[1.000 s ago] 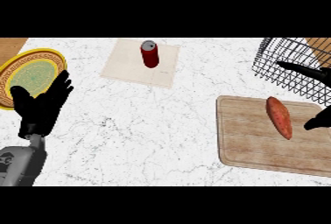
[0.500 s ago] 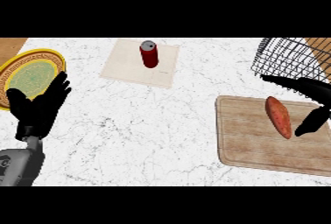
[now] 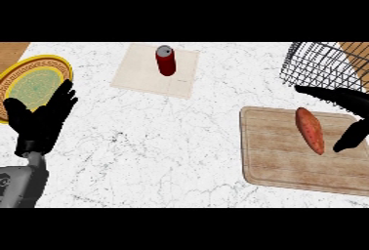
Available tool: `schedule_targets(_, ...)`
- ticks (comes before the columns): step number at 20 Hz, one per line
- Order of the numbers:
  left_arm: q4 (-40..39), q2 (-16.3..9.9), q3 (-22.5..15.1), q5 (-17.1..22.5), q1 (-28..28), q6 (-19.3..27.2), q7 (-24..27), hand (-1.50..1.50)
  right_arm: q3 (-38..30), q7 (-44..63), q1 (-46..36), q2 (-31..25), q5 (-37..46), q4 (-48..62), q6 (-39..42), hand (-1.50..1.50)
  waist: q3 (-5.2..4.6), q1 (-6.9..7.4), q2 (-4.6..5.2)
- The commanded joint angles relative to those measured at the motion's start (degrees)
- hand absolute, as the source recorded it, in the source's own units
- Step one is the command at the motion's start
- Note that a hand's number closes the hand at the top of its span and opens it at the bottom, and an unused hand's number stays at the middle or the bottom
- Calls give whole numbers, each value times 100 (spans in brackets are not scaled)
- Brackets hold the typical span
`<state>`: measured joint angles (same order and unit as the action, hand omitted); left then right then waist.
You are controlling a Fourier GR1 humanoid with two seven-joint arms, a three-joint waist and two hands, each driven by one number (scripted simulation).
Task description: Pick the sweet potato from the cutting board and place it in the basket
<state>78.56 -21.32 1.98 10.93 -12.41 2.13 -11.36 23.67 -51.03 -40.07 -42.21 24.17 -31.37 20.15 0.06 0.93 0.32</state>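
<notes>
An orange sweet potato point(image 3: 311, 130) lies lengthwise on the wooden cutting board point(image 3: 281, 156) at the right. My right hand point(image 3: 352, 105) comes in from the right edge, open, with its fingers above the potato's far end and its thumb point(image 3: 348, 139) just right of the potato; it does not hold it. The black wire basket point(image 3: 320, 66) stands at the upper right, behind the board. At the left, my left hand point(image 3: 42, 119) rests open, fingers up, next to a plate.
A red can point(image 3: 166, 60) stands on a pale napkin point(image 3: 155, 71) at the top middle. A yellow-rimmed green plate point(image 3: 29, 83) lies at the upper left, partly behind my left hand. White marble counter point(image 3: 166, 146) spreads between the board and my left arm.
My right hand has moved left and down, closing in around the sweet potato. The left hand has shifted slightly.
</notes>
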Motion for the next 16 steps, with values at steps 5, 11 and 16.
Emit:
schedule_targets(5,-1,61,65,-52,191,-41,173,0,95,-1338,107,-233,-49,229,730,-150,1,6,-4)
schedule_targets(11,-13,147,-24,-242,-22,39,-105,0,215,-827,13,96,171,79,371,-150,-3,-26,-20)
schedule_targets(16,54,104,165,-128,147,-180,55,0,242,-880,166,353,455,400,-163,-150,-3,-23,-17)
